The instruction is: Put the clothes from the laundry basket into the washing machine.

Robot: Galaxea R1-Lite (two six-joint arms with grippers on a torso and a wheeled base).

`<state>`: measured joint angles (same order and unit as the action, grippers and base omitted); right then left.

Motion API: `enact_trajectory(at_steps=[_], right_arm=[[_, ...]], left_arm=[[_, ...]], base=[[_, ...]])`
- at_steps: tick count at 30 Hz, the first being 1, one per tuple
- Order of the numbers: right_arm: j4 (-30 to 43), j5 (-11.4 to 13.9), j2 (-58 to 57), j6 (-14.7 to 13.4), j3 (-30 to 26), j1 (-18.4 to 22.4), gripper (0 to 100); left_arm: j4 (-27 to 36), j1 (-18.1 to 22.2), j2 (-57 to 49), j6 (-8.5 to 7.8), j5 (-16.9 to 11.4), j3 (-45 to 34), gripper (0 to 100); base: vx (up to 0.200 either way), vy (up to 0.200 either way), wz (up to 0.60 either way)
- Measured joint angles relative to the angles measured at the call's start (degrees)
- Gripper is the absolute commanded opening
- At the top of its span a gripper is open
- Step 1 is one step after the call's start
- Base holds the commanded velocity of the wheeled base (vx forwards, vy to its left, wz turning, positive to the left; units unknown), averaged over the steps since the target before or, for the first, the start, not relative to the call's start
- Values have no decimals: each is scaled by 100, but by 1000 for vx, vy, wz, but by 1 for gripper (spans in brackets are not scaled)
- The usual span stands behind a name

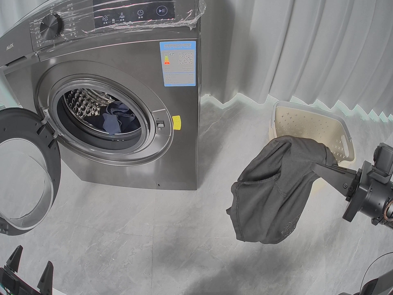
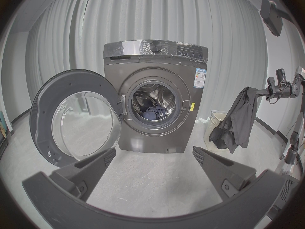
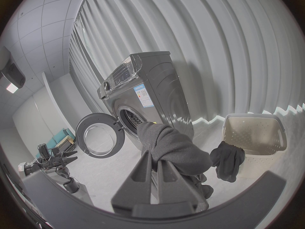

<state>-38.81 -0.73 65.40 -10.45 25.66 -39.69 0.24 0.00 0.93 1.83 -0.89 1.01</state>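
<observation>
In the head view the right pincer (image 1: 328,168) had its tips buried in the grey garment (image 1: 274,189), so they were hard to make out. The soft, folded cloth hung above the floor (image 1: 163,234) and partly hid the cream perforated laundry basket (image 1: 323,121). The washing machine (image 1: 180,152) had its round door (image 1: 24,173) open, and dark blue clothes (image 1: 116,117) lay in the dimpled steel drum. The left pincer (image 1: 30,269) was cut off by the lower edge.

In the left wrist view its ribbed fingers (image 2: 92,172) stood wide apart, holding nothing.

In the right wrist view the right pincer was pressed together on the garment; one dark end dangled before the basket.
</observation>
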Motion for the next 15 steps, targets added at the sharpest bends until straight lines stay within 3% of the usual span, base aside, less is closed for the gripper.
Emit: enact_trajectory(at_steps=[7, 15], right_arm=[[-5, 0, 24, -17, -22, 0, 0], [-13, 5, 61, -39, -1, 0, 0]], left_arm=[[2, 0, 1, 0, 0, 0, 100], [2, 0, 1, -9, 0, 0, 100]], base=[[-29, 0, 0], [0, 200, 0]])
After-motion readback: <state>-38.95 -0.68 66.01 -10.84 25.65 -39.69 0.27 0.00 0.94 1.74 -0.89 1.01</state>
